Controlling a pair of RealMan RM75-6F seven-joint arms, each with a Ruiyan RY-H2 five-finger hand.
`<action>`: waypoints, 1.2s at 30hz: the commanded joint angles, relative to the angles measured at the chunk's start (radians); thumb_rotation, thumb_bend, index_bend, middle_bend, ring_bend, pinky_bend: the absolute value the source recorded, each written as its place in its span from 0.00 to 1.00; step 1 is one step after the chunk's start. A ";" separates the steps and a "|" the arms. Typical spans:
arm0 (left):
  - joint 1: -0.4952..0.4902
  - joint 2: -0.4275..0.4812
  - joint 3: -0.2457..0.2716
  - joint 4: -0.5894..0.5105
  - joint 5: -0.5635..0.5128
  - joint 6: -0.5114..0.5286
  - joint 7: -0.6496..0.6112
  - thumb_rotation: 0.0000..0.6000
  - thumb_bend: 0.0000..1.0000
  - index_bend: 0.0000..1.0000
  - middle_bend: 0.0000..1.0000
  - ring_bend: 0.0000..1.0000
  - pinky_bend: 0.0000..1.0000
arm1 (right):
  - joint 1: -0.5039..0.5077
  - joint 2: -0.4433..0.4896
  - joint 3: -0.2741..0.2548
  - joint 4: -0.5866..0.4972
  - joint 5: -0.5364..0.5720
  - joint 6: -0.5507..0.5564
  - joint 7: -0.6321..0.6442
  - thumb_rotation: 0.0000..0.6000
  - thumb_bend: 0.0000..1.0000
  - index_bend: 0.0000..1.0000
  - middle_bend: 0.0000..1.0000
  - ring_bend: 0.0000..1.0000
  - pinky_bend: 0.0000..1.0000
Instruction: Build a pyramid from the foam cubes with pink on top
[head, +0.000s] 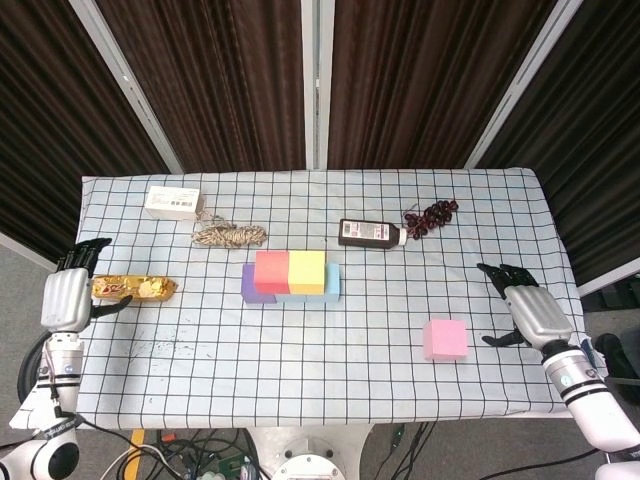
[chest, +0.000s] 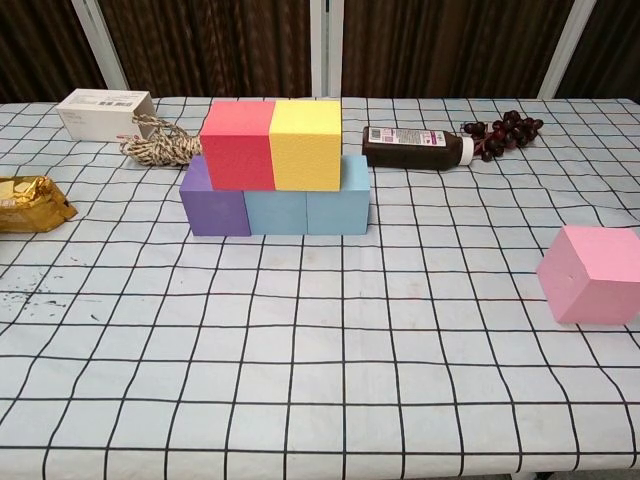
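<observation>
Six matte foam cubes are sitting here: purple, two blue, red, yellow, and one pink cube lying just beside the right hand, whose fingers are spreading empty; the left hand likewise.

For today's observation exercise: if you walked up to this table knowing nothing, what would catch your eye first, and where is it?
The bright foam stack at the table's middle: a red cube and a yellow cube sit side by side on a bottom row of a purple cube and two light blue cubes. Next, the lone pink cube lies apart at the near right, with the right hand open beside it, not touching.
</observation>
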 joint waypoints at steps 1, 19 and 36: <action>0.017 0.002 0.011 -0.004 0.007 0.011 -0.002 1.00 0.03 0.15 0.14 0.11 0.18 | -0.022 -0.060 -0.023 -0.009 -0.001 0.046 -0.049 1.00 0.00 0.00 0.09 0.00 0.00; 0.078 0.047 0.021 -0.027 0.036 0.027 -0.074 1.00 0.03 0.15 0.14 0.11 0.18 | 0.027 -0.261 -0.051 0.059 0.095 0.036 -0.223 1.00 0.00 0.00 0.13 0.00 0.00; 0.093 0.029 0.038 0.007 0.048 -0.007 -0.090 1.00 0.03 0.15 0.14 0.11 0.18 | 0.040 -0.352 -0.091 0.112 0.107 0.074 -0.354 1.00 0.01 0.00 0.23 0.00 0.00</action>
